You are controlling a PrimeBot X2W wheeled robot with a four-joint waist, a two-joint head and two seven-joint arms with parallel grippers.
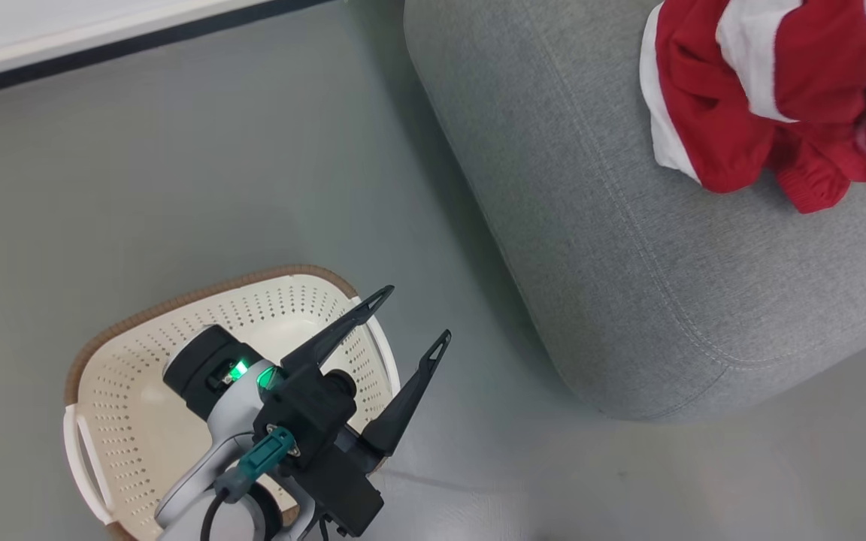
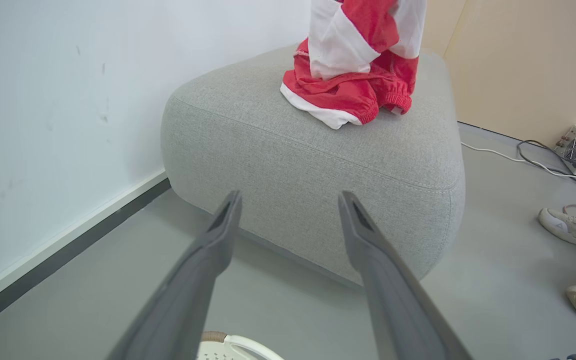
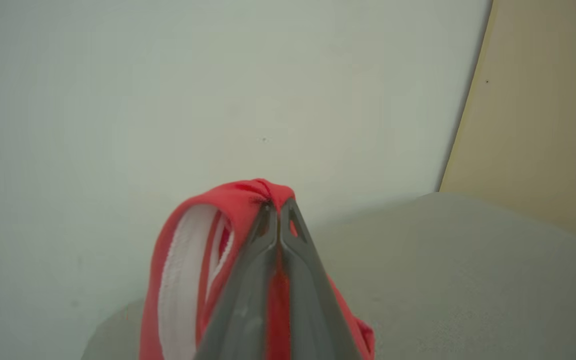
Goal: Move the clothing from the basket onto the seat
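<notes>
Between the right gripper's (image 3: 278,210) fingers, pressed together, a fold of the red-and-white clothing (image 3: 193,260) is pinched, and the fabric hangs from the tips above the grey seat (image 3: 468,280). In the left wrist view its lower end lies bunched on the seat top while the upper part is held up. The left gripper (image 1: 412,315) has its jaws wide apart and holds nothing; it sits over the basket (image 1: 132,421) on the floor beside the seat. What shows of the basket's inside is bare, though the arm hides part. The move looks nearly done, with only the release left. Whether the heap is one garment or two cannot be told.
</notes>
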